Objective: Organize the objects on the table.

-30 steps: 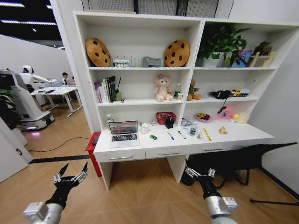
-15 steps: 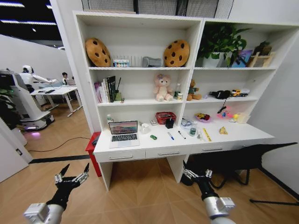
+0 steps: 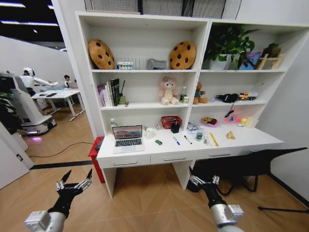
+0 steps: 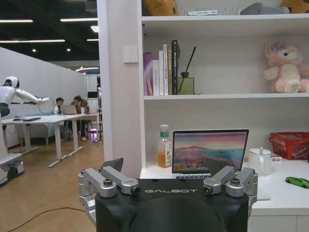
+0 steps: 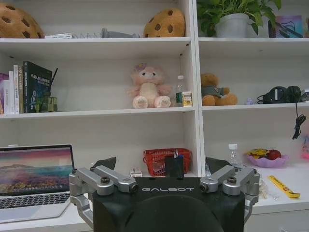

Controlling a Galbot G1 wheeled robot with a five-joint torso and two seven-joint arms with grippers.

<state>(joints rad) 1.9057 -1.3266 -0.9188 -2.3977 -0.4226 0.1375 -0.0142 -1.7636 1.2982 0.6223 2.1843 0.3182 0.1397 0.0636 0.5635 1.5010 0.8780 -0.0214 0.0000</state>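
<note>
I'm in the approach step, well short of the white desk [image 3: 145, 155] bearing the laptop [image 3: 127, 137] and pens [image 3: 176, 140], left gripper [image 3: 73, 181] and right gripper [image 3: 203, 180] both spread and empty, so I'd judge closing in comes first.

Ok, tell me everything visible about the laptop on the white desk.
The laptop is a slim silver machine with dark keys. It stands open on the left end of the long white desk, above the left drawer, its lid upright and tilted slightly back. The screen is lit and shows a landscape wallpaper of pink sky, hills and water. Its base lies flat on the desktop. A clear bottle with a white cap stands beside it toward the shelf's side wall, and a small white teapot on its other side; nothing touches it.
</note>
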